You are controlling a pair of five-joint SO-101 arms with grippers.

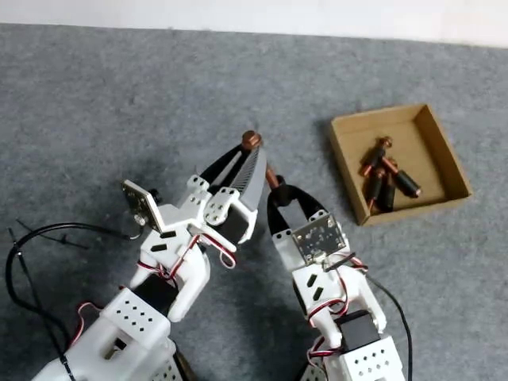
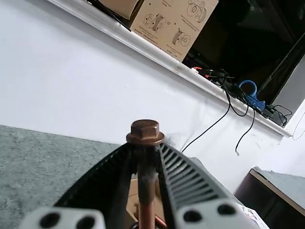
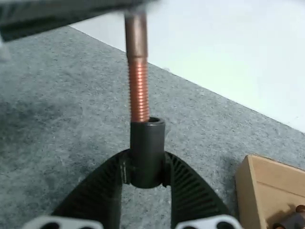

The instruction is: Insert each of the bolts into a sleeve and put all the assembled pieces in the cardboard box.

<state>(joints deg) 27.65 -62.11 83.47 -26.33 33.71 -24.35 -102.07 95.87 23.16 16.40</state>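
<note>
My left gripper (image 1: 248, 152) (image 2: 145, 157) is shut on a copper bolt (image 2: 145, 138) (image 1: 252, 140), its hex head standing above the fingertips. The bolt's threaded shank (image 3: 138, 90) slants down into the mouth of a black sleeve (image 3: 147, 152). My right gripper (image 3: 145, 174) (image 1: 278, 194) is shut on that sleeve, just right of the left gripper in the high view. The cardboard box (image 1: 444, 151) lies at the right, with several assembled bolt-and-sleeve pieces (image 1: 386, 176) inside. A corner of the box (image 3: 267, 191) shows beyond the right gripper.
Grey carpet (image 1: 119, 103) covers the table, bare to the left and behind the arms. Black cables (image 1: 32, 246) trail at the left edge. A white wall (image 2: 71, 81) runs along the far side.
</note>
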